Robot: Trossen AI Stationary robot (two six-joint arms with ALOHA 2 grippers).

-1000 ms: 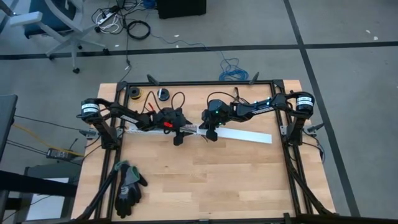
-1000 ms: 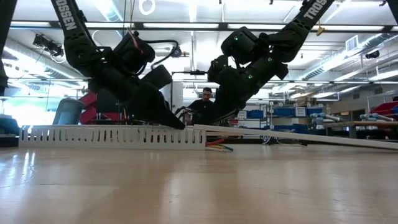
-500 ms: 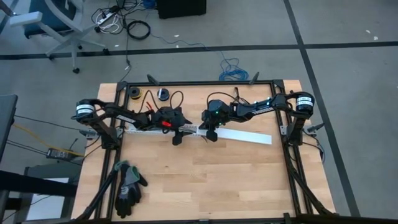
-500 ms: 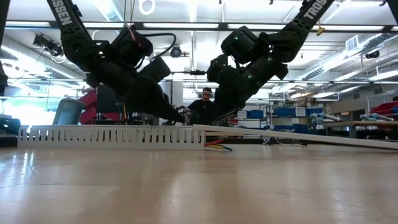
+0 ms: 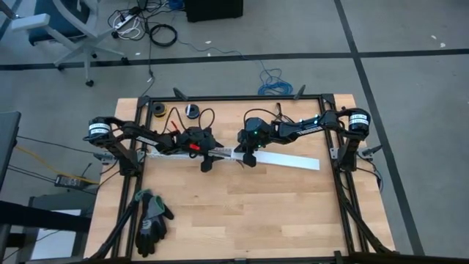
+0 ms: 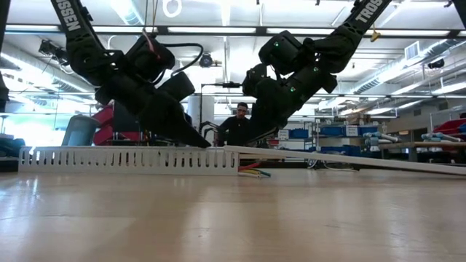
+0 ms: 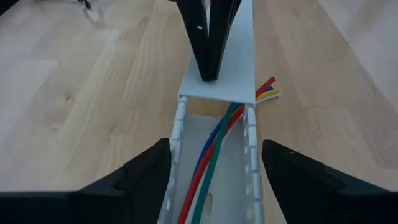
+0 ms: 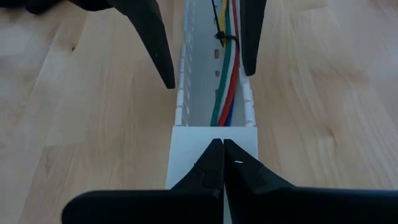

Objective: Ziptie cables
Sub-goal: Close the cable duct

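Observation:
A white slotted duct (image 5: 176, 152) lies across the table's far half. The cables (image 7: 214, 143), red, blue and green, run along inside it, and a black ziptie (image 8: 221, 37) circles them. Their ends (image 7: 267, 93) stick out beside a flat white cover strip (image 5: 289, 159), whose end lies over the duct's end. My left gripper (image 5: 207, 164) is open, one finger (image 8: 158, 56) on each side of the duct; whether they touch it, I cannot tell. My right gripper (image 5: 250, 159) is shut on top of the cover strip. My right gripper presses its shut fingertips (image 7: 208, 71) down on the cover strip's end (image 8: 186, 140), close to where it overlaps the duct. The fingers slant down from the table's right side and lie along the strip. That end sits raised on the duct; the strip slopes down toward the table's right.
Black gloves (image 5: 150, 218) lie at the near left. Small spools (image 5: 157, 110) sit at the far left edge. A black metal frame (image 5: 242, 97) borders the table. A person (image 6: 239, 120) sits in the room behind. Bare wood lies near the front edge.

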